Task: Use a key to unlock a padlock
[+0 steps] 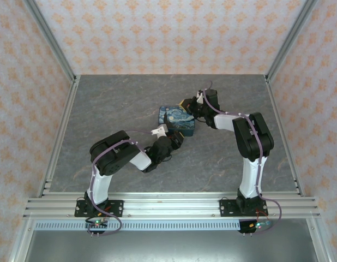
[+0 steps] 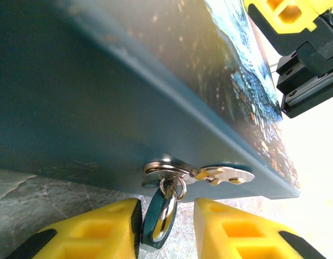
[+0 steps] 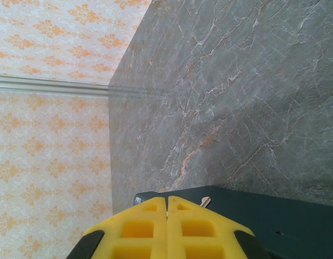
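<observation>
A small teal padlock (image 2: 150,216) with a chrome shackle hangs from a metal hasp (image 2: 161,171) on the side wall of the blue starry-night tin (image 1: 176,121). My left gripper (image 2: 166,218) straddles the padlock. Its left finger touches the body and a gap remains at the right finger. The hasp's pale riveted metal plates lie against the tin's wall. My right gripper (image 3: 167,208) is shut over the tin's far corner. A thin pale metal tip (image 3: 205,201), seemingly the key, pokes out past its right finger. I cannot tell whether it is pinched.
The tin sits mid-table on grey marbled tabletop (image 1: 130,98), with patterned walls (image 1: 168,33) on three sides. The right gripper's yellow and black fingers (image 2: 296,32) hang above the tin's lid in the left wrist view. Both arms reach in towards the tin.
</observation>
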Robot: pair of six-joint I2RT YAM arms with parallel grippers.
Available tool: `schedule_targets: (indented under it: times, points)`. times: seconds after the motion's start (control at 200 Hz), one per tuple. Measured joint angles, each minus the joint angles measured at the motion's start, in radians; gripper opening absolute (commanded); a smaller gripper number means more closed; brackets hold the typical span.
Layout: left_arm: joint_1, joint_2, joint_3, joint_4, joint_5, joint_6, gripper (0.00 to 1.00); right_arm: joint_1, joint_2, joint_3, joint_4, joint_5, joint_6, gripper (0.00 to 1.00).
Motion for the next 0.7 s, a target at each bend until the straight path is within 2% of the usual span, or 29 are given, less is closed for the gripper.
schedule_targets:
  times: [0.23,0.405,0.616,0.701]
  points:
    - [0.000,0.000,0.015,-0.028,-0.006,0.008,0.29,0.000,0.001,0.000,0.002,0.000,0.001,0.00]
    - [0.000,0.000,0.026,-0.060,-0.011,0.024,0.21,0.000,0.002,-0.003,0.008,-0.001,0.005,0.00]
    - [-0.002,0.002,0.041,-0.078,-0.010,0.035,0.00,0.000,0.003,-0.002,0.016,0.000,0.008,0.00]
    - [-0.002,0.001,0.041,-0.080,-0.007,0.032,0.00,0.000,0.003,0.003,0.009,0.000,0.008,0.00]
